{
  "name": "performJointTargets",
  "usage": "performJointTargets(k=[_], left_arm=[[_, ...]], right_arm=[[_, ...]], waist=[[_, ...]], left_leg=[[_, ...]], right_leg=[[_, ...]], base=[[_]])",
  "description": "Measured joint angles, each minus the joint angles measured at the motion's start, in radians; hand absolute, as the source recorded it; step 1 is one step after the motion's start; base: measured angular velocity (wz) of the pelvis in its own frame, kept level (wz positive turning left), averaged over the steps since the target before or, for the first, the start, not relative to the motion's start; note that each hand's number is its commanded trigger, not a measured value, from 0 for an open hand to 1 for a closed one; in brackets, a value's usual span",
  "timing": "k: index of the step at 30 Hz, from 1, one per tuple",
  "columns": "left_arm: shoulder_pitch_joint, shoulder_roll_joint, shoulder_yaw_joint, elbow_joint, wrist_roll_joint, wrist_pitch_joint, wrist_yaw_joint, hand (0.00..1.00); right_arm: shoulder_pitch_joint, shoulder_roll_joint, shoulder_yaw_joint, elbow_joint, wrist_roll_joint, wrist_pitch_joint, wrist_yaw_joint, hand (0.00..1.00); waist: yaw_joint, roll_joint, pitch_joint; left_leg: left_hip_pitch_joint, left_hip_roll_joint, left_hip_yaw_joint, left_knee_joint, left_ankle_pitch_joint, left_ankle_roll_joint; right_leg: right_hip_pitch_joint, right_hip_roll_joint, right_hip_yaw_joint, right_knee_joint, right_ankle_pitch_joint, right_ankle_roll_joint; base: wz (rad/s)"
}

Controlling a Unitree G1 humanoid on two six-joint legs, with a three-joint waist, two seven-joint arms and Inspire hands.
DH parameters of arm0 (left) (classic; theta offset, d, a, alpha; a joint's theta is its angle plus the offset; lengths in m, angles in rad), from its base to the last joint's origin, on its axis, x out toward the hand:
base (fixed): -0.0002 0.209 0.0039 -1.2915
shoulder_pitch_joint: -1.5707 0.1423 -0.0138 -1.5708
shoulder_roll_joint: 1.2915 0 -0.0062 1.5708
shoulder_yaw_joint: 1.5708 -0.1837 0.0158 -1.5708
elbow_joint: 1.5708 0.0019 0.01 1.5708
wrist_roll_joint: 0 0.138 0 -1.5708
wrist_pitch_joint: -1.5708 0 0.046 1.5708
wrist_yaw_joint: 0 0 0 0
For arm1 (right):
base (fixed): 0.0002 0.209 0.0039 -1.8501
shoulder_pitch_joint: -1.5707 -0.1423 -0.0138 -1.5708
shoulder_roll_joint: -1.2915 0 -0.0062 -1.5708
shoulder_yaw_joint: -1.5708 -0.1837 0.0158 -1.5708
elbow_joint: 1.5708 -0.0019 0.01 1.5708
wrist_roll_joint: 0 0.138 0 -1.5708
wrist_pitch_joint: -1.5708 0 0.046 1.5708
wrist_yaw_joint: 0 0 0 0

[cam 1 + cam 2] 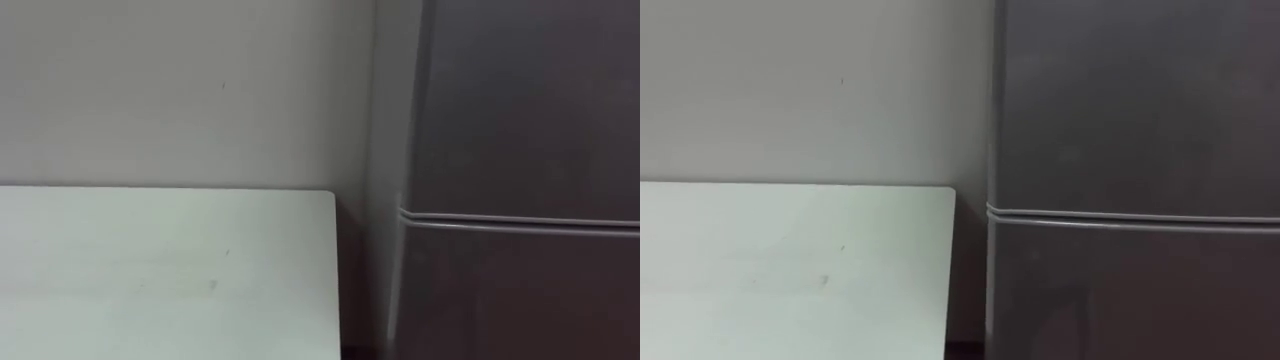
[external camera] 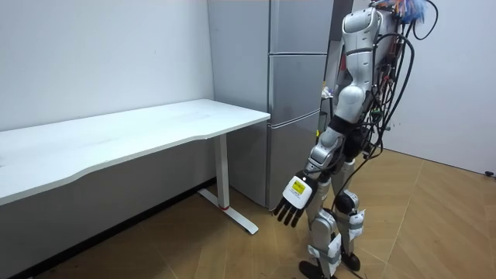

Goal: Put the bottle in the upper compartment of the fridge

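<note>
While the left hand (image 2: 293, 203) hangs low with its fingers (image 2: 285, 218) straight and holding nothing, probably idle until needed, you face the closed fridge (image 1: 520, 120) just beyond those fingers, the desk (image 1: 160, 270) well beside them, and cannot tell where the bottle is.

1. The fridge (image 1: 520, 120) had grey doors that looked like metal, smooth with a dull satin sheen. A brighter, glossier strip ran along the seam between them.
2. The desk (image 1: 160, 270) top was white, smooth and matt, like laminate, with a few faint marks.
3. The desk's leg (image 2: 223, 174) looked like white painted metal.
4. The wall (image 1: 180, 90) was pale, plain and matt.
5. The floor (image 2: 434, 225) was wood laid in a herringbone pattern, with a soft sheen.
6. The left hand (image 2: 293, 198) had dark, matt fingers that looked like plastic.
</note>
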Motion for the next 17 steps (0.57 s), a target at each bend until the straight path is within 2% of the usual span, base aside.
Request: performJointTargets(k=[5,17], left_arm=[[-0.003,0.000,0.000,0.000,0.001,0.000,0.000,0.00],[0.011,0.000,0.000,0.022,0.001,0.004,0.000,0.00]], right_arm=[[0.001,0.002,0.012,-0.006,0.000,0.000,-0.011,0.00],[0.000,0.006,0.013,-0.006,0.000,0.000,-0.019,0.00]], waist=[[-0.003,-0.001,0.0014],[0.000,0.003,0.0070]], left_leg=[[-0.011,-0.006,-0.020,0.010,-0.002,0.003],[-0.022,-0.009,-0.037,0.020,-0.005,0.004]], right_leg=[[0.002,-0.004,-0.024,-0.001,-0.001,0.003],[0.012,-0.004,-0.034,-0.003,-0.002,0.004]], base=[[0.10],[0.05]])
